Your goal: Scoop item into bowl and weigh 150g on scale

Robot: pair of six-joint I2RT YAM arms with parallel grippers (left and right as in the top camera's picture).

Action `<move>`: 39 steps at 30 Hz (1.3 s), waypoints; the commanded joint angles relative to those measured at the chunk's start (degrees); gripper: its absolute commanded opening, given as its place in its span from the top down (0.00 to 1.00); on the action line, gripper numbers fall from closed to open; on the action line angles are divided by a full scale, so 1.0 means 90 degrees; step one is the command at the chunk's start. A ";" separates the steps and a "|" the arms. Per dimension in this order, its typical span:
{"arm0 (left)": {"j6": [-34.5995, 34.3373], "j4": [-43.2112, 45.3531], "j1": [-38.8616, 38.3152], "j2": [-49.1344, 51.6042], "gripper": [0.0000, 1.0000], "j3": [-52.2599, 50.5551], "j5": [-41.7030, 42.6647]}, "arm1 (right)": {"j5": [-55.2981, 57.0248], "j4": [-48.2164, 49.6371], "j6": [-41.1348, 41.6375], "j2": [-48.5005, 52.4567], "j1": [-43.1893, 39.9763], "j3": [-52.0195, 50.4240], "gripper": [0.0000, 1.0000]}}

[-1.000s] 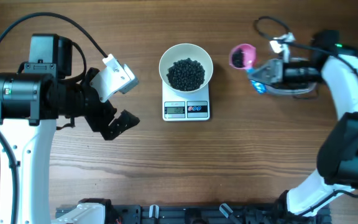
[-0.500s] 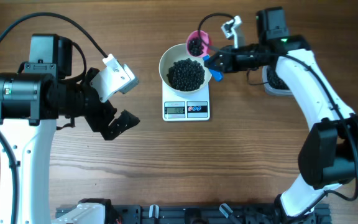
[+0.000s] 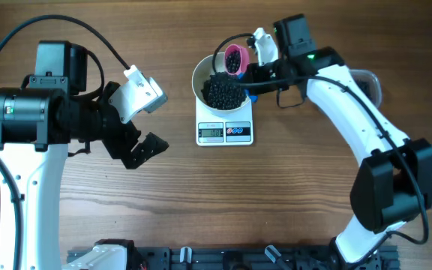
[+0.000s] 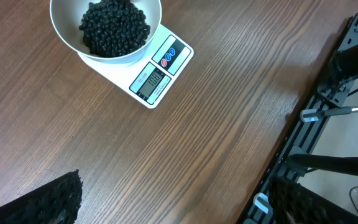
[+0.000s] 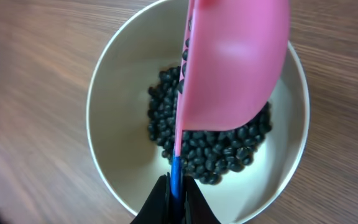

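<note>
Your right gripper point(image 5: 174, 190) swung in since, clenched on the pink scoop point(image 5: 235, 62); the bowl point(image 5: 114, 124) sits straight below it, so tip there.

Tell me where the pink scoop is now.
Overhead, the pink scoop is tilted over the upper-right rim of the bowl on the scale, held by the right gripper.

A pink scoop point(image 3: 235, 58) hangs tilted near the table's point(image 3: 291, 195) far edge. A clear tub point(image 3: 371, 82) sits farther right.
</note>
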 commanded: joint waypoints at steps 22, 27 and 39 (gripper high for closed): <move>0.0078 -0.0005 0.0041 -0.0058 0.00 0.0070 -0.0017 | 0.3475 -0.0840 -0.0605 -0.0670 0.1243 0.0209 0.96; 0.0078 -0.0005 0.0041 -0.0058 0.00 0.0070 -0.0017 | 0.3606 -0.0835 -0.0799 -0.0690 0.1263 0.0211 0.96; 0.0078 -0.0005 0.0041 -0.0058 0.00 0.0070 -0.0017 | 0.3602 -0.0760 -0.1166 -0.0690 0.1292 0.0209 0.95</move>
